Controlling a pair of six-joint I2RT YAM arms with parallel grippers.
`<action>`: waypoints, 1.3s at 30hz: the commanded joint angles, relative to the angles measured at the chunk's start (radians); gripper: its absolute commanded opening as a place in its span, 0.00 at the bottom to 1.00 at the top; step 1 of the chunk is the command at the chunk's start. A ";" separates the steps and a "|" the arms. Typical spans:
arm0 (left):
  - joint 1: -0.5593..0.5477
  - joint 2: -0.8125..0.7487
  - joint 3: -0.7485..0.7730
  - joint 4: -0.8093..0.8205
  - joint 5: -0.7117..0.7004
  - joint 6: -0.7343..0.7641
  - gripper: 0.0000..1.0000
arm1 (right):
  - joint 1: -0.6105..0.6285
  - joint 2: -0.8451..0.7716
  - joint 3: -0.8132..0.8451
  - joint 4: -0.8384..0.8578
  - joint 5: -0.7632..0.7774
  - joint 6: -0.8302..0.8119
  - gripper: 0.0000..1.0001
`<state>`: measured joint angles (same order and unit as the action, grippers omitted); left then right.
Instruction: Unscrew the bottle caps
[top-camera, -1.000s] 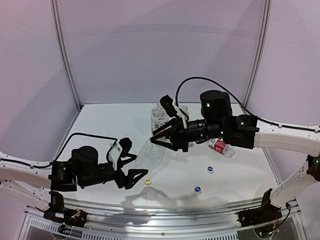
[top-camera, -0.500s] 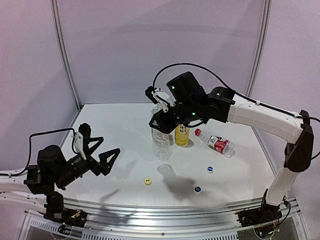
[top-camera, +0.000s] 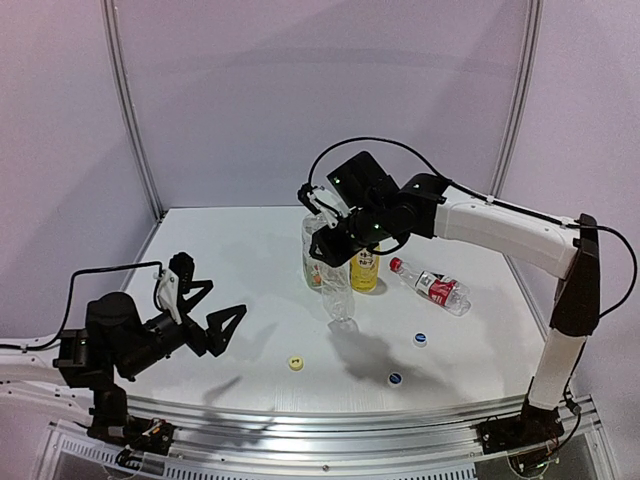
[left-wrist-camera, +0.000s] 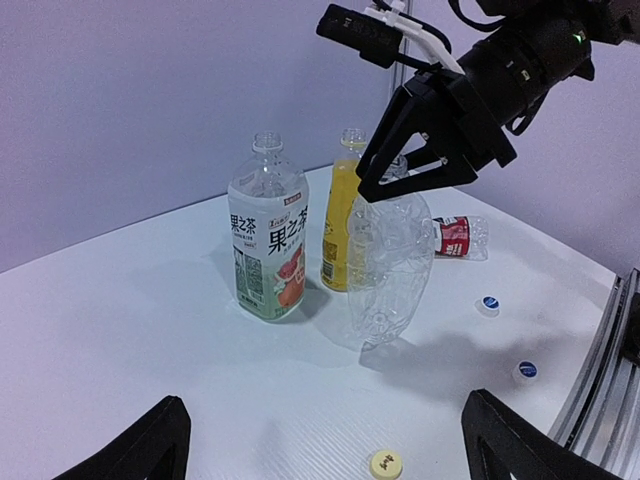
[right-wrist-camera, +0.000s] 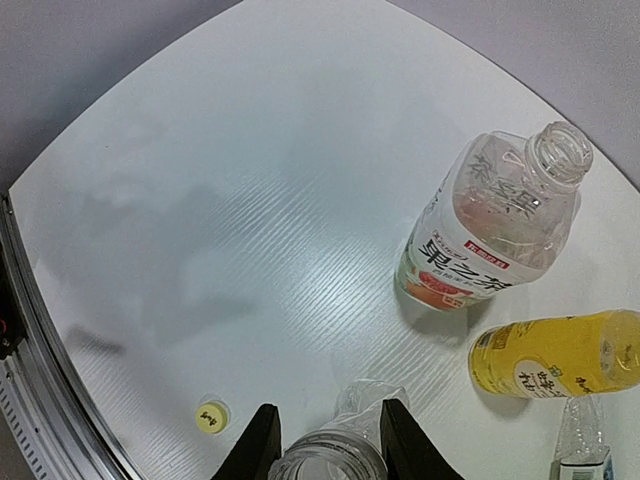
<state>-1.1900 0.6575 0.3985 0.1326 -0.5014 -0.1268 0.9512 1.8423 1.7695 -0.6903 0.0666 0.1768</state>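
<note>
Left half of table (top-camera: 230, 250) bare: wide lane from left gripper (top-camera: 229, 297) to centre. Centre blocked: fruit-label bottle (left-wrist-camera: 268, 250) and yellow bottle (left-wrist-camera: 340, 235) upright, close together. Plain bottle (top-camera: 340, 297) hangs from right gripper (top-camera: 333, 255) just before them, seemingly off surface. Red-label bottle (top-camera: 437, 287) lies right. Yellow cap (top-camera: 296, 363) and blue caps (top-camera: 421, 340) dot front.

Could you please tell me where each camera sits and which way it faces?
Top external: high behind the robot, looking down on the table; left gripper and right gripper both show.
Left wrist: low over the table, facing the fruit-label bottle and yellow bottle; its own fingertips at the bottom corners.
Right wrist: looking down on the table; its fingers grip the clear plain bottle by the neck.
Shared: all three show the fruit-label bottle and the yellow cap.
</note>
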 joint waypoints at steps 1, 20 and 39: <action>0.004 0.001 -0.001 -0.010 0.015 -0.002 0.93 | -0.025 0.007 -0.035 0.058 -0.041 0.009 0.00; 0.003 0.006 0.002 -0.008 0.032 -0.002 0.92 | -0.059 0.021 -0.125 0.175 -0.051 0.013 0.08; 0.003 0.008 0.003 -0.010 0.041 -0.004 0.92 | -0.071 0.062 -0.140 0.184 -0.058 0.017 0.15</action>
<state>-1.1900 0.6632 0.3985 0.1329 -0.4740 -0.1272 0.8921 1.8725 1.6501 -0.5175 0.0177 0.1810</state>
